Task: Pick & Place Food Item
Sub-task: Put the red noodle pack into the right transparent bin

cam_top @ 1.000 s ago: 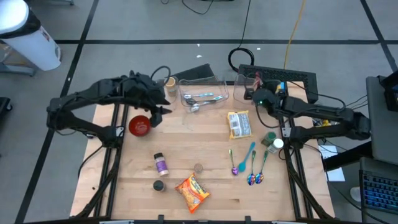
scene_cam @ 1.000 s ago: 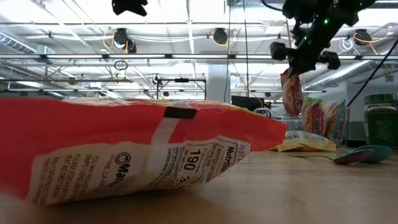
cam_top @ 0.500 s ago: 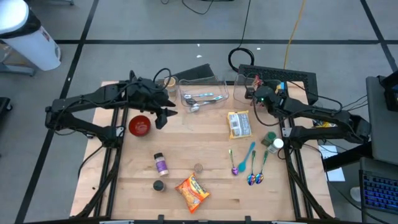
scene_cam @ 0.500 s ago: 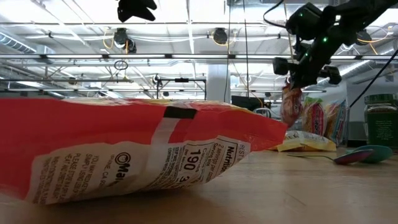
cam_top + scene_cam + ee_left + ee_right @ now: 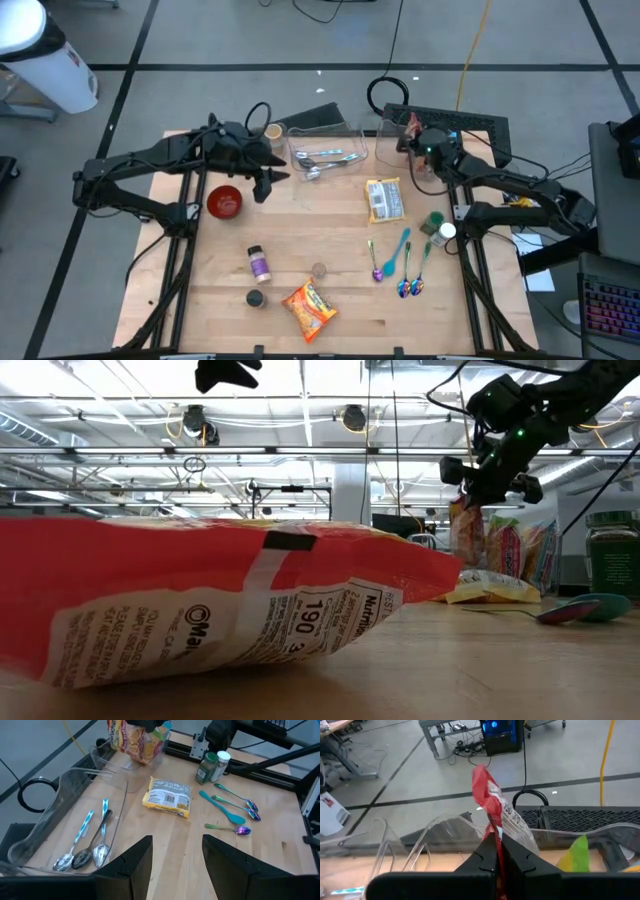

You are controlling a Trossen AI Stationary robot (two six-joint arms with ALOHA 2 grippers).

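My right end effector (image 5: pixel 496 851) grips the red snack bag (image 5: pixel 490 807) at upper right, lowering it toward the clear bin (image 5: pixel 437 160); release remains.

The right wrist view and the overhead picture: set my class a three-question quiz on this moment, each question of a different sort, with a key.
1. True or false: the right end effector is shut on a red snack packet.
2. How many utensils lie in the clear tray?
3. The left end effector is: A) gripping the red bowl, B) open and empty, C) holding a spoon.

Key: 1 true; 2 three; 3 B.
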